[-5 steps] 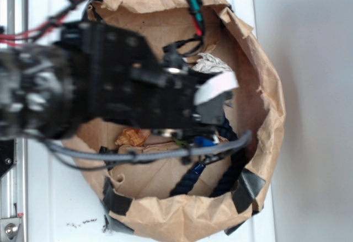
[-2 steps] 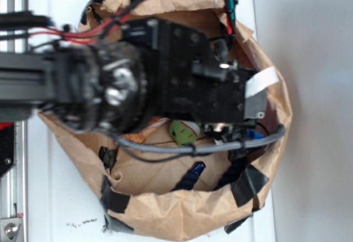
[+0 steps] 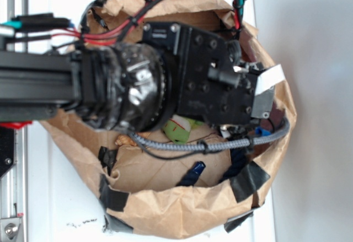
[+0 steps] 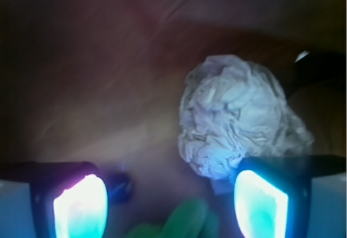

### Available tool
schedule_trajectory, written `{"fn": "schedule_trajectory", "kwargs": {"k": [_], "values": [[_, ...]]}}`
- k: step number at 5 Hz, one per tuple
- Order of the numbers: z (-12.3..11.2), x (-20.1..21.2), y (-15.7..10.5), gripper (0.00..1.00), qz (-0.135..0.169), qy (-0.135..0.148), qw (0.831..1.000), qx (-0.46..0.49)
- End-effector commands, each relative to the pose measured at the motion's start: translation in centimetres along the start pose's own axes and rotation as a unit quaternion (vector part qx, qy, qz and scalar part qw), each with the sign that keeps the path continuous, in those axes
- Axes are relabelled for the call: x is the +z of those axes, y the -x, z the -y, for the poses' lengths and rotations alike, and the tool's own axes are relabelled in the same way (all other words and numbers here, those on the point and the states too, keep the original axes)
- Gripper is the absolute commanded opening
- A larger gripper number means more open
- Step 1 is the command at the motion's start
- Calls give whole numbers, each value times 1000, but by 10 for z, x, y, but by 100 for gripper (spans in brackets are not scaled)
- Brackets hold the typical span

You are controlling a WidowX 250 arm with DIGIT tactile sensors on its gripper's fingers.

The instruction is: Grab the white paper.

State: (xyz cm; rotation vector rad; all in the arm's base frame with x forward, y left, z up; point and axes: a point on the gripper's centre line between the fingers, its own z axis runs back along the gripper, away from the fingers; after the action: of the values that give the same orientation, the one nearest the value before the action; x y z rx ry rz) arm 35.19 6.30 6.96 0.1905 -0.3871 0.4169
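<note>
Jaws wide open, empty; white paper (image 4: 238, 121) just ahead, nearer right-side pad (image 4: 259, 205), inside brown bag (image 3: 165, 214).

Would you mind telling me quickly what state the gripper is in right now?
Gripper: open, holding nothing; the white paper lies just ahead, toward the right-hand finger in the wrist view.
</note>
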Motion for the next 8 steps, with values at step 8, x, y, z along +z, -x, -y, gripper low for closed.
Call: {"fn": "schedule_trajectory", "kwargs": {"k": [8], "values": [[-37,16,-39,100,60,41,997,-11]]}}
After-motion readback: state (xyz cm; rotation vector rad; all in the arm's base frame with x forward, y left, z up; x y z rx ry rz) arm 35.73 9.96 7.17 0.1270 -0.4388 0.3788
